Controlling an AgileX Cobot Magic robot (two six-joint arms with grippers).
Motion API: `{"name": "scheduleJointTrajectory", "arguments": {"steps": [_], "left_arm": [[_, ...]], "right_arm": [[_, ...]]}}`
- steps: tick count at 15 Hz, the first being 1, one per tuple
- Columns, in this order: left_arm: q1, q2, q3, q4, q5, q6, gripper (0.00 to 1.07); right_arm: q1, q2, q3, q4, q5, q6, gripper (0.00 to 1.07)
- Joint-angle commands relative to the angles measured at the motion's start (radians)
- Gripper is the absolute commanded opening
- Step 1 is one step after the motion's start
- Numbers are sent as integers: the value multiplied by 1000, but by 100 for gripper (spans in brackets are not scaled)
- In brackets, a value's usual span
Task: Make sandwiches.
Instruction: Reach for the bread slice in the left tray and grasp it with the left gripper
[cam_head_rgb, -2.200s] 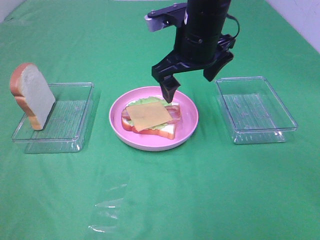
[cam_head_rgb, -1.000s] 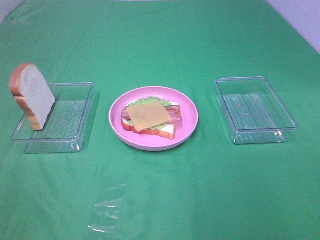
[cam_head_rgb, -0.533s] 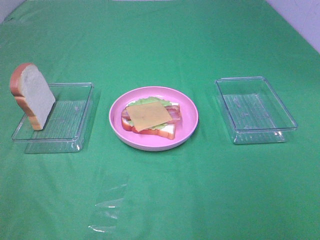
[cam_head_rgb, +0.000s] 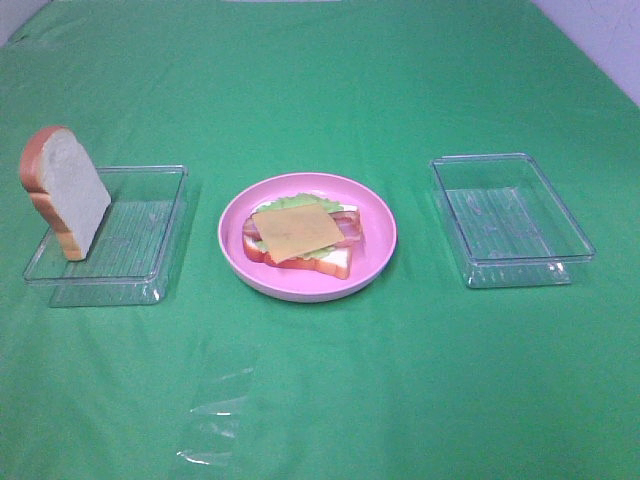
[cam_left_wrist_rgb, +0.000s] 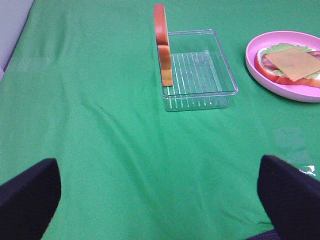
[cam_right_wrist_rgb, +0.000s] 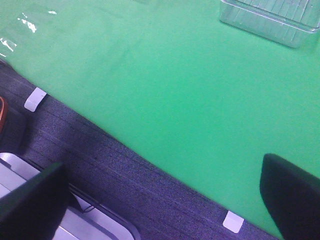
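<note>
Green cloth covers the whole surface (cam_head_rgb: 330, 400), wrinkled in places, with a patch of shiny clear film near its front edge. In the right wrist view the cloth ends at a dark carpeted floor (cam_right_wrist_rgb: 125, 175).

Two clear plastic trays sit well apart on the cloth, one on each side of the plate. The left tray (cam_head_rgb: 140, 245) has a second bread slice (cam_head_rgb: 70, 195) standing upright on its crust edge at the tray's outer end, white face toward the plate. The right tray (cam_head_rgb: 510, 215) holds nothing.

Between the trays lies the round pink plate (cam_head_rgb: 375, 260). On it rests the open sandwich (cam_head_rgb: 298, 232): a bread slice at the bottom, green lettuce and reddish bacon strips showing at the edges, and a yellow cheese square (cam_head_rgb: 296, 227) on top.

Neither arm appears in the high view. The left gripper (cam_left_wrist_rgb: 160, 200) shows only as two dark fingertips at the frame's corners, spread wide and holding nothing, over bare cloth short of the left tray. The right gripper (cam_right_wrist_rgb: 165, 200) is likewise spread wide and empty, above the cloth's edge and the floor.
</note>
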Motion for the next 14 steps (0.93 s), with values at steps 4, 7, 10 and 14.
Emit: {"name": "scheduleJointTrajectory", "arguments": {"steps": [4, 7, 10, 14], "left_arm": [[3, -14, 3, -4, -5, -2, 101], [3, 36, -22, -7, -49, -23, 101], [3, 263, -47, -12, -217, -93, 100], [3, 750, -183, -43, -304, -96, 100]], "right_arm": [[-290, -164, 3, 6, -8, -9, 99], [-422, -266, 3, 6, -8, -8, 99], [-432, -274, 1, 13, -7, -8, 99], [-432, -274, 1, 13, -7, -8, 98]]}}
